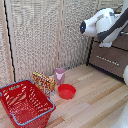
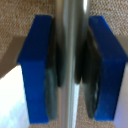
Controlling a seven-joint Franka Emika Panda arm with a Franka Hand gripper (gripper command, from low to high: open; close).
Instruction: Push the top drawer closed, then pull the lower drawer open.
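Exterior view: gripper hidden behind white arm (image 1: 102,25) at the exterior view's right; top drawer (image 1: 121,42) largely covered, cut off by frame edge. Lower drawer (image 1: 108,59) below it, handle faint. Wrist view only: gripper (image 2: 70,70) pinching silver bar handle (image 2: 71,30) between blue fingers (image 2: 36,65). Exterior only: red basket (image 1: 25,102), red bowl (image 1: 66,91), pink cup (image 1: 59,75) on wood floor (image 1: 95,100).

The white arm (image 1: 102,25) reaches the top drawer (image 1: 121,41); below it, the lower drawer (image 1: 107,60) sits shut.
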